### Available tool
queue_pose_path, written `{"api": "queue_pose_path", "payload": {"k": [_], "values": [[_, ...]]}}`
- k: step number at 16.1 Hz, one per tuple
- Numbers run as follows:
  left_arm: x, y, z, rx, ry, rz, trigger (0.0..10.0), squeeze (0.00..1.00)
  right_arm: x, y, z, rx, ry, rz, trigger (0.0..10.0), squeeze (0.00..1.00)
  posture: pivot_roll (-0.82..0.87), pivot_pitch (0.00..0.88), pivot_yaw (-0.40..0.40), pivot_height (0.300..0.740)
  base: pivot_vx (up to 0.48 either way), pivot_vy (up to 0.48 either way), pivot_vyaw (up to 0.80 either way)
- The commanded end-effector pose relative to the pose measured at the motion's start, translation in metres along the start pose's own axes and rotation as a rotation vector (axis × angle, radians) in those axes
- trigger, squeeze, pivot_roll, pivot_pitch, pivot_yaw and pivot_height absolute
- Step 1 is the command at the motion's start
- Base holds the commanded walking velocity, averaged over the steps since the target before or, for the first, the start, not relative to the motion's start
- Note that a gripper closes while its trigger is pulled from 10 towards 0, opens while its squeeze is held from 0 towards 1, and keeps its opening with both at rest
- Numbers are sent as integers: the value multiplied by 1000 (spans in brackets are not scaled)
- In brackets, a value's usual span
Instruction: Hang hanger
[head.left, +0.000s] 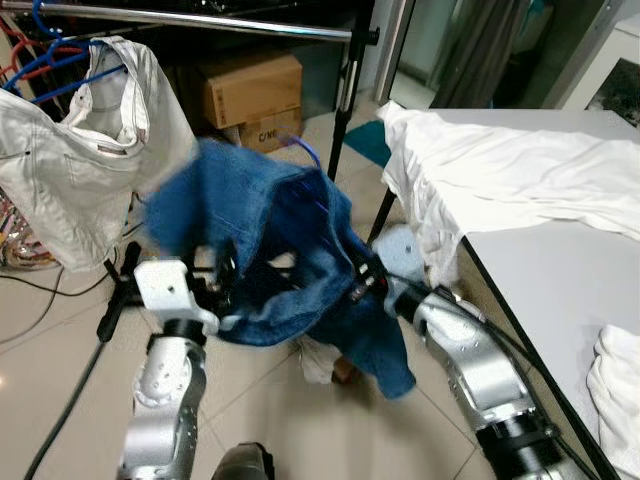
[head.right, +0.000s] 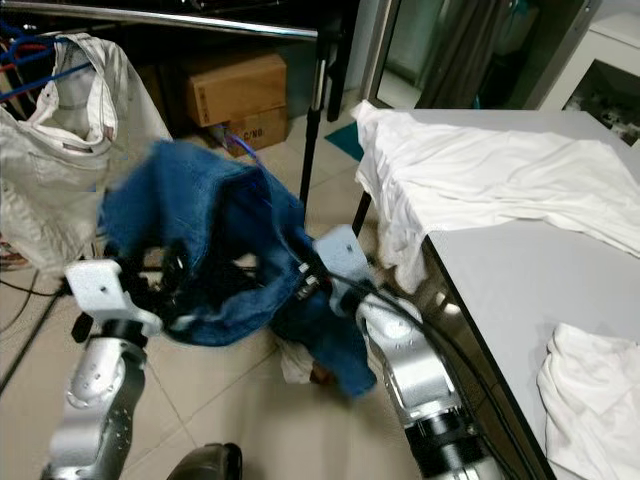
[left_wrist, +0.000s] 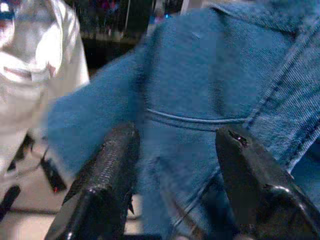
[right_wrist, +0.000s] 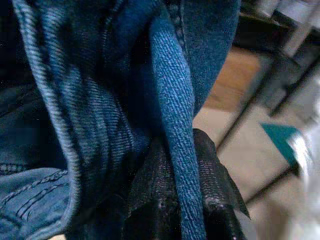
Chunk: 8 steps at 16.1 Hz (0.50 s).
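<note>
A: Pale tiled floor underfoot. Metal clothes rail across the top, black upright post at its end. Cardboard boxes behind the rail, low on the floor. White garment draped on the rail from a blue hanger. Grey table off to the right, spread with a crumpled white sheet; more white cloth near the table's near corner.

B: And the task's thing?

A: Blue denim garment, held up between both arms in front of the rail, below it and apart from it. Thick seams, stitched hems, bunched and drooping toward the floor. Thin blue hanger hook poking from its top, blurred.

B: Grippers?

A: Left gripper spread wide, fingers well apart with denim lying behind the gap; hard to say whether touching. Right gripper closed tight on a folded denim edge, cloth pinched between the black pads.
</note>
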<state>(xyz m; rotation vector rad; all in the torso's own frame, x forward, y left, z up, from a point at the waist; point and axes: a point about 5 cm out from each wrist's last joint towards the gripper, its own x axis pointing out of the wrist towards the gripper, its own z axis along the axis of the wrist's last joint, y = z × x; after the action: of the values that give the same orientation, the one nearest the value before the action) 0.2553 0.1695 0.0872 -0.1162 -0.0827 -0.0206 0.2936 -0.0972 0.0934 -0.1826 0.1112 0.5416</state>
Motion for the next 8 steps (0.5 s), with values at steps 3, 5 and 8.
{"api": "queue_pose_path", "payload": {"k": [3, 5, 8], "values": [[-2, -4, -19, -5, 60, -12, 10000, 0, -10, -23, -22, 41, -15, -224, 10000, 0, 123, 37, -72, 740, 0, 0, 0], [-4, -3, -34, 37, 104, -21, 10000, 0, -19, -34, -37, 41, -7, -355, 10000, 0, 128, 34, -72, 740, 0, 0, 0], [-5, 3, -51, 74, 156, -21, 10000, 0, -21, -36, -49, 15, -5, -393, 10000, 0, 127, 24, -66, 740, 0, 0, 0]]}}
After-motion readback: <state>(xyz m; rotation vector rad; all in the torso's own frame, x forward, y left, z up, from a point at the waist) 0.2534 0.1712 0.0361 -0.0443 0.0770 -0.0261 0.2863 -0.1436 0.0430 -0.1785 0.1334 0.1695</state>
